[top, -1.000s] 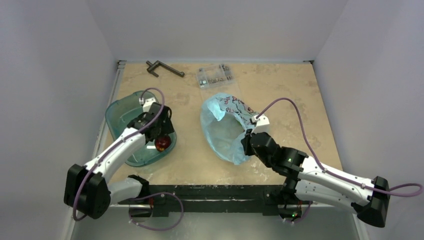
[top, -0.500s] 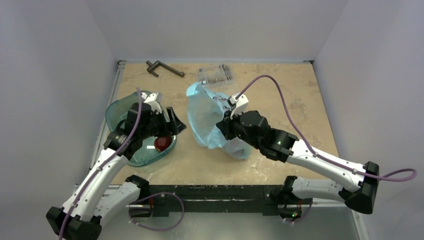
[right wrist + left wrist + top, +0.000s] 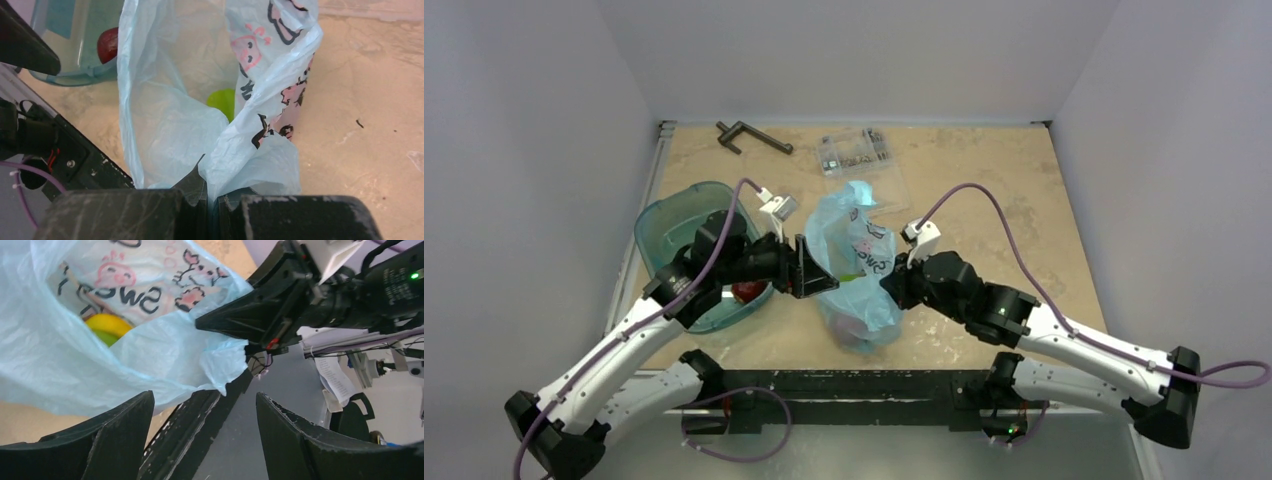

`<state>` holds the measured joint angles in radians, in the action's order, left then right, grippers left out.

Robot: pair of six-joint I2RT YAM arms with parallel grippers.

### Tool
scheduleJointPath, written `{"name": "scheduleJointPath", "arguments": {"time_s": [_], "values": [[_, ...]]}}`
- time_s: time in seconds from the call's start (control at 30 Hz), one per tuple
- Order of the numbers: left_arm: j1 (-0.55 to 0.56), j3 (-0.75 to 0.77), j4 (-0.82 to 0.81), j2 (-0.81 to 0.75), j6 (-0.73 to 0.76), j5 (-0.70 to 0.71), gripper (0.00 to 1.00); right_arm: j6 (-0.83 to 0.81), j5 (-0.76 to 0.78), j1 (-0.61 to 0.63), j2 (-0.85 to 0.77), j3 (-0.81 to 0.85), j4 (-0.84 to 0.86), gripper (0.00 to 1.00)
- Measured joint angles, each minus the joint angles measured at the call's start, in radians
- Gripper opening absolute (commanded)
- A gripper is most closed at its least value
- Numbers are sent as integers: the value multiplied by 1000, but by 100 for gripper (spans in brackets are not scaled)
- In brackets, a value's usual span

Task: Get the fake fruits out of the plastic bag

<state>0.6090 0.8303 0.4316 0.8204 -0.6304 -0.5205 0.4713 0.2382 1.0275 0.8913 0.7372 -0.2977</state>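
Observation:
The light-blue plastic bag (image 3: 856,262) with printed writing hangs bunched at mid-table, held up by my right gripper (image 3: 890,290), which is shut on its edge (image 3: 212,200). Inside the bag, a green piece (image 3: 222,102) shows in the right wrist view. A yellow banana (image 3: 107,322) shows through the plastic in the left wrist view. My left gripper (image 3: 820,270) is open and empty at the bag's left side, with its fingers (image 3: 125,430) just above the plastic (image 3: 100,365). The dark red apple (image 3: 746,292) lies in the teal tub (image 3: 669,215).
A clear flat parts box (image 3: 856,152) and a dark metal tool (image 3: 752,136) lie at the back of the table. The teal tub stands at the left, close to my left arm. The black front rail (image 3: 864,385) runs below the bag.
My left gripper left the tub, with the apple still in it, and swung right to the bag. My right gripper lifted the bag's edge and drew it up and to the left; the bag now hangs bunched.

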Motion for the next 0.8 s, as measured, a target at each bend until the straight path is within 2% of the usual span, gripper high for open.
{"name": "scheduleJointPath", "arguments": {"time_s": [0.1, 0.2, 0.4, 0.53, 0.7, 0.8], "values": [[53, 71, -40, 61, -5, 5, 74, -6, 50, -2, -31, 4, -31, 0], [62, 87, -103, 85, -19, 17, 73, -55, 95, -19, 23, 97, -39, 0], [62, 87, -150, 97, -65, 32, 74, -204, 111, -92, 295, 418, 6, 0], [62, 69, -156, 67, -84, 54, 75, -276, 111, -105, 383, 520, 27, 0], [62, 32, -167, 48, -99, 59, 75, -281, 83, -105, 357, 462, 40, 0], [71, 18, -198, 80, -118, 51, 73, -245, 64, -105, 274, 316, 43, 0]]}}
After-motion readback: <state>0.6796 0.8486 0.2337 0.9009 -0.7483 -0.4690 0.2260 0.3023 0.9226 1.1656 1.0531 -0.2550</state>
